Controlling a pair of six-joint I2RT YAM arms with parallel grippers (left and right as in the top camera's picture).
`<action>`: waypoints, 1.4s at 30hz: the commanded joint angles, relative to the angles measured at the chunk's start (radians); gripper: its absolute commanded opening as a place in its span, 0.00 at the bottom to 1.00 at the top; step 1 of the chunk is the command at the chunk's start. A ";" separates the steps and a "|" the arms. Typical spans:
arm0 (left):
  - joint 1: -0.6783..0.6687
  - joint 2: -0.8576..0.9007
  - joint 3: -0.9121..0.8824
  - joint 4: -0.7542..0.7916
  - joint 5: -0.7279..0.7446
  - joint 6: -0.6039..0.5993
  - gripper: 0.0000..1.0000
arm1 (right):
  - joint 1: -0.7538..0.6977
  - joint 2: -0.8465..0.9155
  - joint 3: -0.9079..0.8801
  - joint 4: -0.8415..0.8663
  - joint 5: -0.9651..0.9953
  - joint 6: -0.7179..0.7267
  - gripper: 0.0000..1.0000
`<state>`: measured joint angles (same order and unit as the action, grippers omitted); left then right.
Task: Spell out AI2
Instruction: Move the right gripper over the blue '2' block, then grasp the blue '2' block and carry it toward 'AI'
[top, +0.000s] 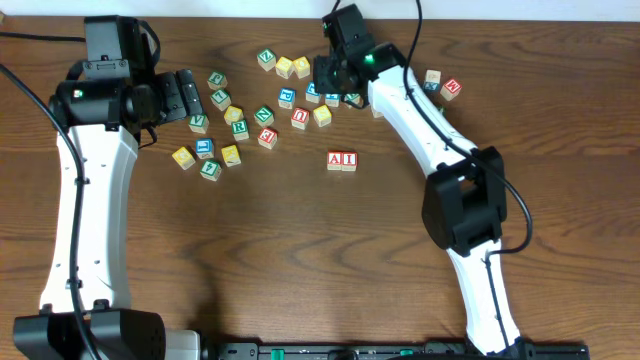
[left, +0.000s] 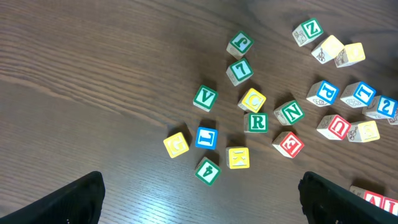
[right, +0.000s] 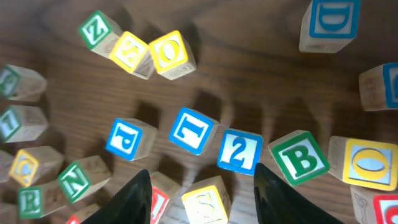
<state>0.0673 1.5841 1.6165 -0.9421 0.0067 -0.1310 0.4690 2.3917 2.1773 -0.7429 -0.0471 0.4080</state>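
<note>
**Fetching the third character.** The red "A" block (top: 335, 159) and red "I" block (top: 348, 159) lie touching, side by side, on the open tabletop (top: 300, 250) in front of the loose pile, so two of the three characters appear to be set. What is left, by this reading, is the blue "2" block (right: 239, 151).

It sits in the far pile, its corner touching the blue "1" block (right: 191, 129), with the green "B" block (right: 301, 157) just beside it on the other side.

The right tool (right: 202, 177) hangs over this spot with its two fingers spread and nothing between them. The "2" lies near its right finger rather than centred.

The next move probably calls for:
- a small sideways correction;
- a descent with one finger slipped into the narrow gaps beside the neighbours, without knocking them;
- closing on the block and carrying it to the free side of the "I".

**Pose.** The right arm stretches from the near edge across to the pile, wrist pointed down. The left arm is bent at the pile's left margin. The left tool (left: 199, 177) is wide open and empty, above the tabletop.
</note>
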 joint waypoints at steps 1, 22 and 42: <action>0.002 -0.002 0.016 -0.003 -0.019 -0.002 0.98 | 0.011 0.021 0.010 0.007 0.057 0.015 0.46; 0.002 -0.002 0.016 -0.003 -0.019 -0.002 0.98 | 0.017 0.123 -0.006 0.044 0.094 0.040 0.44; 0.002 -0.002 0.016 -0.003 -0.019 -0.002 0.98 | 0.017 0.187 -0.007 0.097 0.094 0.048 0.28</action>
<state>0.0673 1.5841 1.6165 -0.9417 0.0002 -0.1310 0.4690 2.5622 2.1765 -0.6392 0.0391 0.4480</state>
